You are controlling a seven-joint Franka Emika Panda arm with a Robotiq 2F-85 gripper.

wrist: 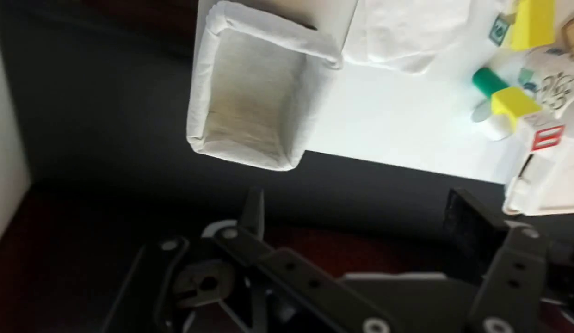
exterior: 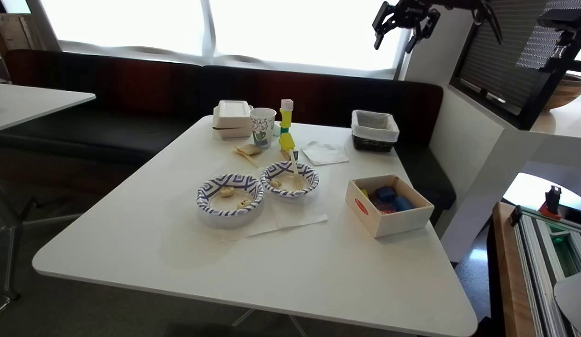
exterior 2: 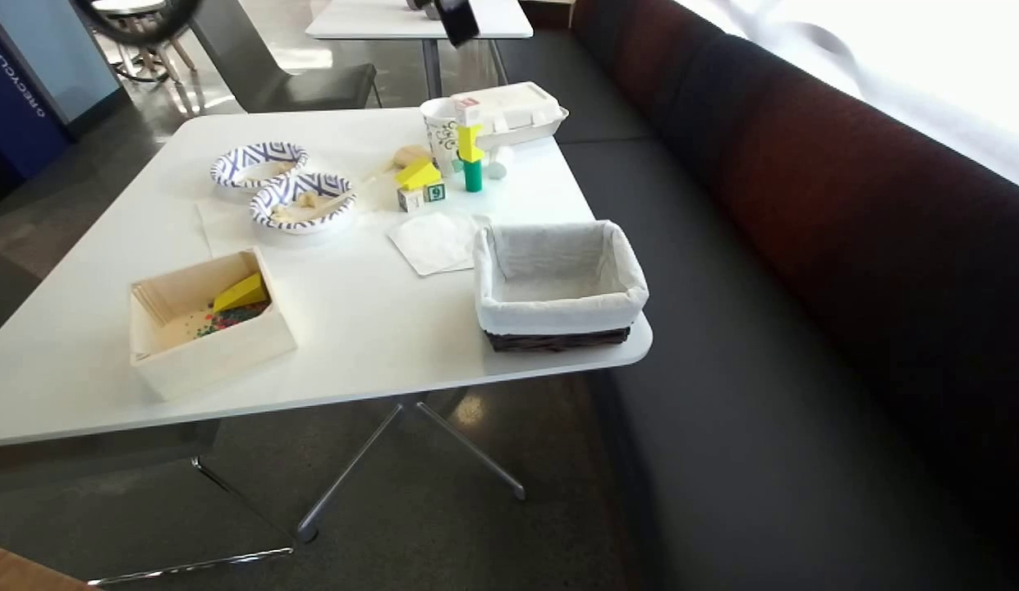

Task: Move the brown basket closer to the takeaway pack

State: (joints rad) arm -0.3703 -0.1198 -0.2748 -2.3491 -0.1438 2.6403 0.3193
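The brown basket (exterior: 372, 143) is dark wicker with a white cloth liner and stands upright near a table corner. It also shows in an exterior view (exterior 2: 558, 338) and at the upper left in the wrist view (wrist: 254, 88); it looks empty. The takeaway pack (exterior: 232, 119) is a closed white clamshell at the table's far end from the basket, also in an exterior view (exterior 2: 509, 113) and at the wrist view's right edge (wrist: 557, 185). My gripper (exterior: 392, 47) is open and empty, high above the table. In the wrist view its fingers (wrist: 355, 199) are wide apart, touching nothing.
Between basket and pack are a white napkin (exterior 2: 435, 242), a yellow and green block tower (exterior: 286, 124) and a paper cup (exterior: 263, 126). Two patterned bowls (exterior: 229, 208) and a wooden box of blocks (exterior: 398, 224) stand on the table. A dark bench (exterior 2: 722, 394) runs alongside.
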